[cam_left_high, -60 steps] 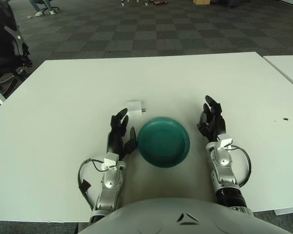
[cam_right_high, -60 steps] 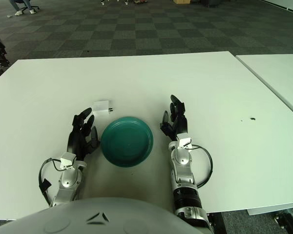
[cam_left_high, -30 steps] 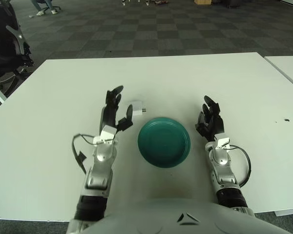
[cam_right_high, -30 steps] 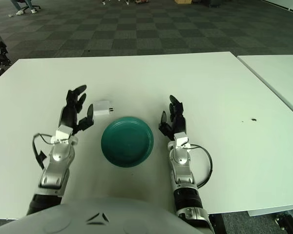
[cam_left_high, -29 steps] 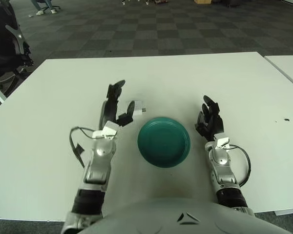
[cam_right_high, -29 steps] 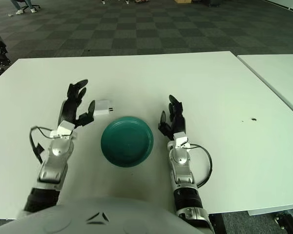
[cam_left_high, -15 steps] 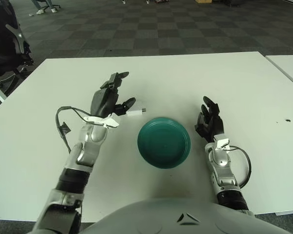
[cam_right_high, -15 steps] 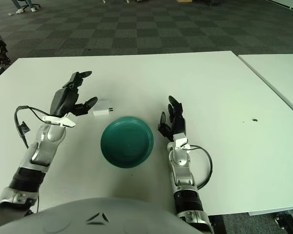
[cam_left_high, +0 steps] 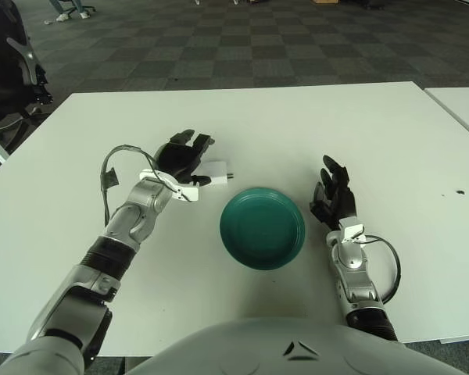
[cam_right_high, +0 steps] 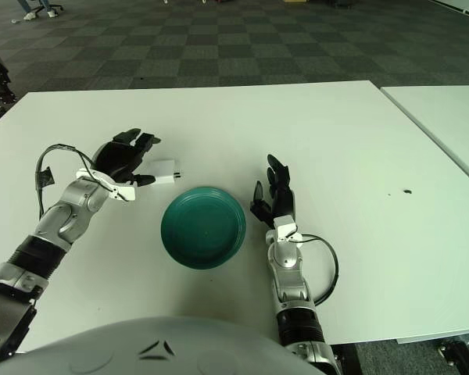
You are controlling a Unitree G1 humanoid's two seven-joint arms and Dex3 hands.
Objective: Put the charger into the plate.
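A small white charger (cam_left_high: 216, 170) with metal prongs lies on the white table, just beyond the upper left rim of a round teal plate (cam_left_high: 263, 227). My left hand (cam_left_high: 181, 158) reaches in from the left, palm down, fingers spread open, hovering right beside the charger's left end, holding nothing. My right hand (cam_left_high: 333, 196) hovers above the table to the right of the plate, fingers relaxed and open. The plate holds nothing.
The white table (cam_left_high: 297, 125) stretches wide around the plate. A second white table (cam_left_high: 461, 109) stands at the right. A black chair (cam_left_high: 8, 70) is at the far left beyond the table edge.
My left arm has swung out to the left and raised its hand slightly, turning it palm down beside the charger. The charger, plate and right hand have stayed in place.
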